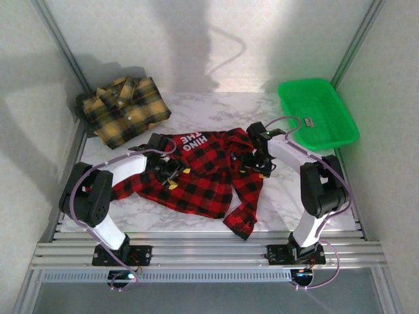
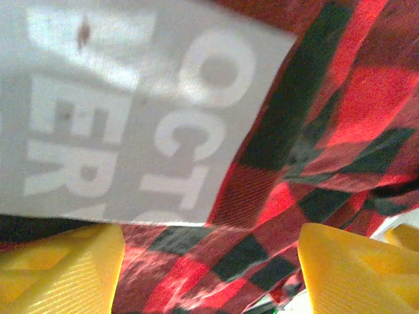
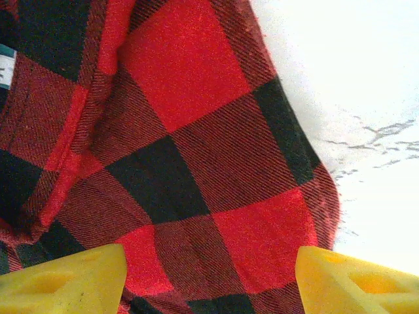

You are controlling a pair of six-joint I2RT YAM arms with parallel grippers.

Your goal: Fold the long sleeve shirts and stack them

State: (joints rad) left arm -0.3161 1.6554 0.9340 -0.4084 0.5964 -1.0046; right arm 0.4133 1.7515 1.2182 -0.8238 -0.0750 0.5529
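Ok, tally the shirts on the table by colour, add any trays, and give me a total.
Red-and-black check flannel long sleeve shirt, spread out between the arms: 1
Yellow-and-black check flannel long sleeve shirt, bunched at the far left: 1
Green plastic mesh tray, far right: 1
Total: 3

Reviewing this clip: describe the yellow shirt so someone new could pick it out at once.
Look to the far left corner of the marble table. A roughly folded plaid shirt lies there on its own. It alone is yellow-and-black with white buttons, while the red-and-black shirt spread mid-table bears white lettering.
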